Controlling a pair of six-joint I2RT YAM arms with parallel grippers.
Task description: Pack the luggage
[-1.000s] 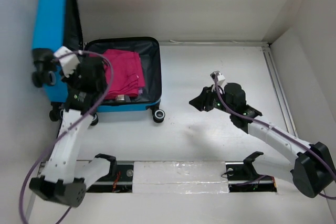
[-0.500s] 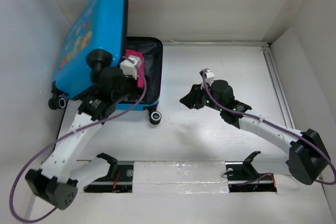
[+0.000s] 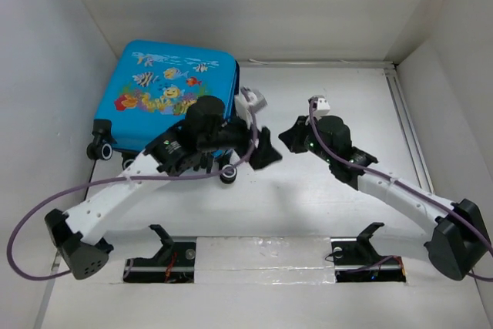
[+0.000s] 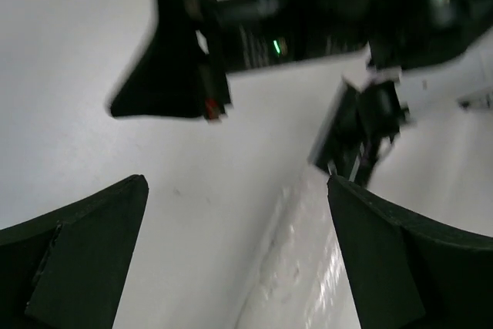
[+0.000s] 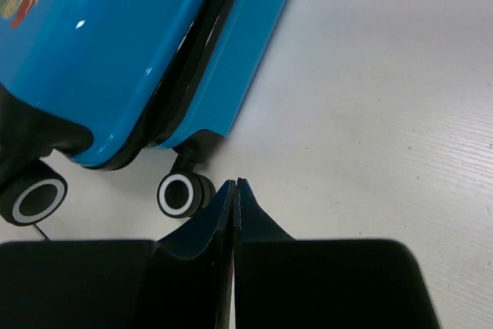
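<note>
The luggage (image 3: 166,92), a bright blue hard-shell case, lies flat at the back left with its lid down and the fish print facing up. In the right wrist view its two shells (image 5: 115,36) meet along a dark seam, with two black wheels (image 5: 179,194) at the near end. My left gripper (image 3: 262,149) hangs open just right of the case's front corner, holding nothing; its fingers (image 4: 77,252) frame bare table. My right gripper (image 3: 290,135) is shut and empty, close to the left one, and its tips (image 5: 235,187) hover over bare table.
White walls box the table in on the left, back and right. A taped strip (image 3: 262,256) with both arm mounts runs along the near edge. A purple cable (image 3: 31,229) loops off the left arm. My right gripper shows blurred in the left wrist view (image 4: 166,82).
The luggage lid has swung down from upright to shut. My left gripper let go of it, opened wide and moved right, past the case's front. My right gripper has shut.
</note>
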